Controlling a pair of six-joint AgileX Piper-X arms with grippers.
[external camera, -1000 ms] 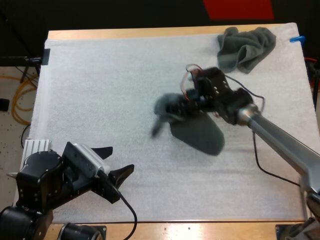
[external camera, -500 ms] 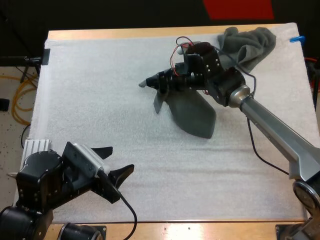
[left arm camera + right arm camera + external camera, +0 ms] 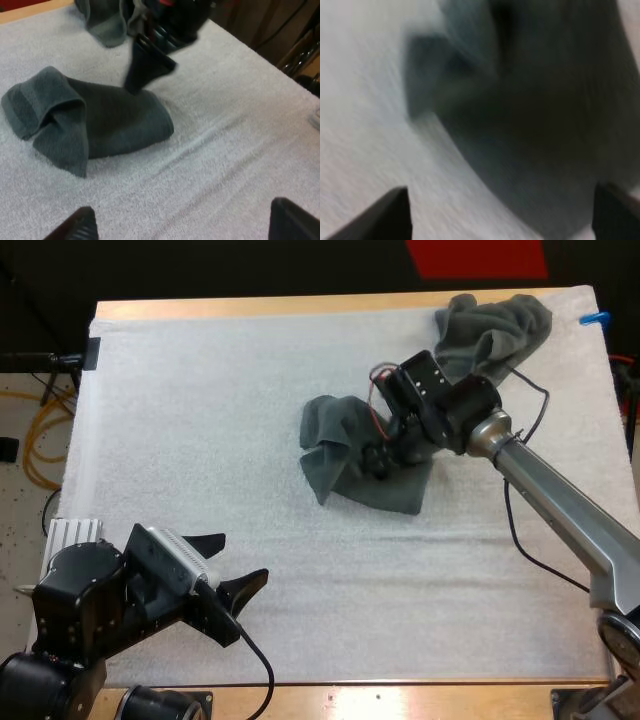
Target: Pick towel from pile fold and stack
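I judge the dark grey-green cloth towel (image 3: 360, 468) lies rumpled near the desk's (image 3: 250, 308) middle, clear of the crumpled towel pile (image 3: 495, 332) at the far right corner, for folding room; my right jaws stand wide over it, left jaws wide at the near left corner.

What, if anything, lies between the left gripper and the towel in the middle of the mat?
Nothing visible: only bare mat separates the left gripper from the towel. The right gripper sits at the towel's far side, out of that path.
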